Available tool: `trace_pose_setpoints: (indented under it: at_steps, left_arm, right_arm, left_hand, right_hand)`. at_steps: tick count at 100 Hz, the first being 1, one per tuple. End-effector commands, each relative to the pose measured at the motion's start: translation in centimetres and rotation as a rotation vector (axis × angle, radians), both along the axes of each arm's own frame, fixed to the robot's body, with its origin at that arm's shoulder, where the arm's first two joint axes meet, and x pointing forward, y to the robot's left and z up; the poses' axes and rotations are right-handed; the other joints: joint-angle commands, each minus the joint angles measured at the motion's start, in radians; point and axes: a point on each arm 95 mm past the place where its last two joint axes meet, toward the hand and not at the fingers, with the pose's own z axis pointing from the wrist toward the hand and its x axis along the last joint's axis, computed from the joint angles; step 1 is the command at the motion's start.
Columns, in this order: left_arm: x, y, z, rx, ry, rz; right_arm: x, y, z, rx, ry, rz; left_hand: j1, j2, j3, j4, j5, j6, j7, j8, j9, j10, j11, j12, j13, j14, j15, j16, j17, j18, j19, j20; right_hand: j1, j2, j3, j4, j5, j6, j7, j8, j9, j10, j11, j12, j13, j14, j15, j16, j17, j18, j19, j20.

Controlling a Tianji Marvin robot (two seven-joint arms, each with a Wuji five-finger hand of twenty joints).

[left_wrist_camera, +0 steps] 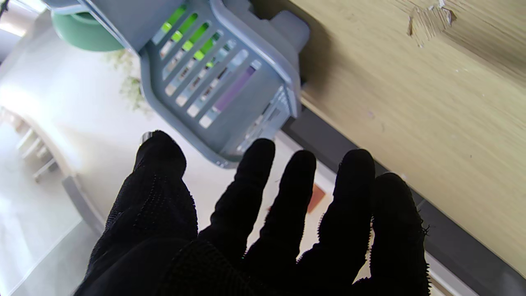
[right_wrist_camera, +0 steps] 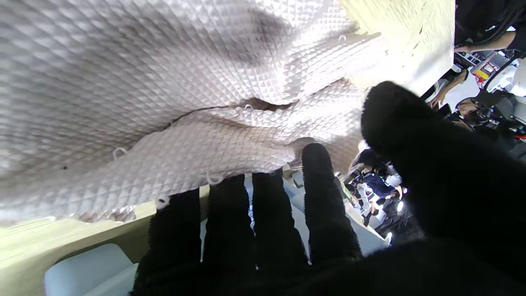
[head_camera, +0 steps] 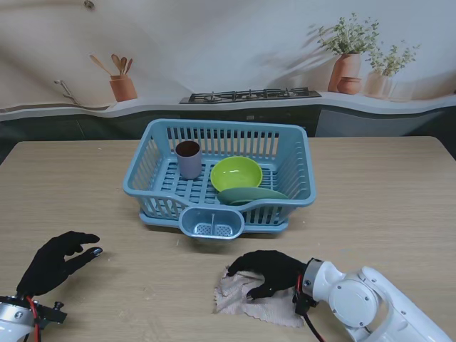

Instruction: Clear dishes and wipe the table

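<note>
Three dishes are seen already stowed: on the table [head_camera: 399,185], the rack [head_camera: 219,173] is loaded with a bowl [head_camera: 236,173], a plate [head_camera: 251,194] and a cup [head_camera: 189,158], so clearing appears done and wiping is judged under way. The cloth [head_camera: 253,299], near the front edge, lies rumpled between the right hand's part-open thumb and fingers. The left hand [head_camera: 55,261] is held open and empty, well apart.

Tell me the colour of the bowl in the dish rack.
Lime green. The bowl shows best in the stand view, inside the blue rack.
</note>
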Motion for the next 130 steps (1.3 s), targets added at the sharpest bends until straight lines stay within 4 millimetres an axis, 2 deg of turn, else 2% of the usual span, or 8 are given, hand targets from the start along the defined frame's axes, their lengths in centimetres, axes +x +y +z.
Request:
trace_pose_setpoints:
  at_steps: [1, 15, 28, 49, 61, 73, 93, 130]
  left_arm:
    - [0.0, -0.2, 0.0, -0.001, 0.01, -0.008]
    - [0.1, -0.2, 0.0, -0.002, 0.007, -0.007]
    - [0.0, -0.2, 0.0, -0.003, 0.002, -0.006]
    - [0.0, -0.2, 0.0, -0.002, 0.001, -0.005]
    - [0.0, -0.2, 0.0, -0.002, 0.002, -0.006]
    - [0.0, -0.2, 0.0, -0.001, 0.005, -0.008]
    - [0.0, -0.2, 0.0, -0.001, 0.004, -0.007]
    - [0.1, -0.2, 0.1, 0.007, 0.005, -0.022]
  right_arm:
    - [-0.4, -0.1, 0.0, -0.003, 0.002, 0.021]
    - [-0.5, -0.4, 0.3, 0.011, 0.016, 0.033]
    - [-0.6, -0.6, 0.5, 0.021, 0.015, 0.033]
    - [-0.7, -1.0, 1.2, 0.021, -0.02, 0.071]
    - [-0.9, -1.2, 1.4, 0.019, -0.044, 0.09]
    - [-1.0, -1.4, 1.6, 0.027, -0.054, 0.083]
    - [-1.0, -2.3, 1.8, 0.036, -0.077, 0.045]
    - [-1.0, -5.4, 1.5, 0.0, -0.122, -0.045]
  left_hand:
    - [0.033, 0.044, -0.031, 0.028, 0.023, -0.005, -0.012, 0.001, -0.016, 0.014, -0.01, -0.017, -0.018, 0.022, -0.004, -0.001, -0.014, -0.02, -0.018, -0.014]
    - [0.033, 0.044, -0.032, 0.029, 0.023, -0.006, -0.012, 0.001, -0.017, 0.013, -0.01, -0.017, -0.018, 0.023, -0.004, -0.001, -0.015, -0.02, -0.018, -0.014]
    - [0.034, 0.045, -0.032, 0.029, 0.023, -0.006, -0.012, 0.001, -0.016, 0.013, -0.01, -0.017, -0.018, 0.022, -0.004, -0.002, -0.015, -0.019, -0.018, -0.014]
    - [0.034, 0.045, -0.033, 0.029, 0.023, -0.006, -0.012, 0.001, -0.016, 0.013, -0.01, -0.017, -0.018, 0.023, -0.004, -0.002, -0.015, -0.019, -0.018, -0.014]
    - [0.034, 0.044, -0.034, 0.029, 0.023, -0.005, -0.012, 0.001, -0.017, 0.013, -0.011, -0.017, -0.018, 0.023, -0.004, -0.002, -0.015, -0.019, -0.018, -0.015]
    - [0.034, 0.045, -0.034, 0.029, 0.023, -0.005, -0.012, 0.001, -0.016, 0.014, -0.01, -0.017, -0.018, 0.022, -0.004, -0.002, -0.015, -0.019, -0.018, -0.015]
    - [0.036, 0.045, -0.034, 0.029, 0.024, -0.006, -0.011, 0.001, -0.017, 0.012, -0.01, -0.017, -0.018, 0.023, -0.004, -0.001, -0.015, -0.019, -0.018, -0.015]
    - [0.036, 0.045, -0.035, 0.029, 0.024, -0.007, -0.011, 0.001, -0.016, 0.012, -0.01, -0.017, -0.017, 0.022, -0.004, -0.001, -0.014, -0.019, -0.017, -0.014]
  right_hand:
    - [-0.051, 0.01, -0.024, 0.003, -0.069, -0.035, -0.027, -0.006, -0.032, -0.031, -0.025, -0.013, -0.026, -0.027, -0.02, -0.017, -0.019, 0.007, -0.014, 0.014]
    - [-0.068, 0.009, -0.042, -0.003, -0.193, -0.075, -0.079, -0.041, -0.032, -0.066, -0.061, -0.029, -0.032, -0.041, -0.051, -0.033, -0.038, 0.014, -0.046, 0.034]
    - [-0.076, 0.023, -0.058, -0.004, -0.227, -0.096, -0.089, -0.056, -0.004, -0.089, -0.066, -0.031, -0.039, -0.048, -0.07, -0.042, -0.074, 0.024, -0.073, 0.04]
    - [-0.1, 0.007, -0.068, -0.009, 0.037, -0.064, -0.025, -0.039, -0.032, -0.103, -0.064, -0.025, -0.222, -0.071, -0.069, -0.039, -0.245, -0.047, -0.214, 0.047]
    - [-0.114, -0.005, -0.063, -0.012, 0.08, -0.106, -0.023, -0.031, -0.077, -0.121, -0.088, -0.035, -0.265, -0.081, -0.088, -0.05, -0.278, -0.05, -0.26, 0.048]
    - [-0.107, -0.011, -0.058, -0.011, 0.056, -0.087, -0.04, -0.032, -0.072, -0.112, -0.078, -0.031, -0.239, -0.08, -0.067, -0.042, -0.261, -0.05, -0.259, 0.061]
    - [-0.101, -0.047, -0.023, -0.015, 0.045, 0.067, -0.01, -0.011, -0.047, -0.044, 0.063, 0.027, -0.177, -0.053, 0.098, 0.039, -0.185, -0.062, -0.154, 0.128]
    - [-0.077, -0.074, 0.0, -0.012, 0.044, 0.12, 0.19, 0.116, -0.027, 0.009, 0.296, 0.11, -0.144, 0.006, 0.375, 0.171, -0.107, -0.103, 0.068, 0.161]
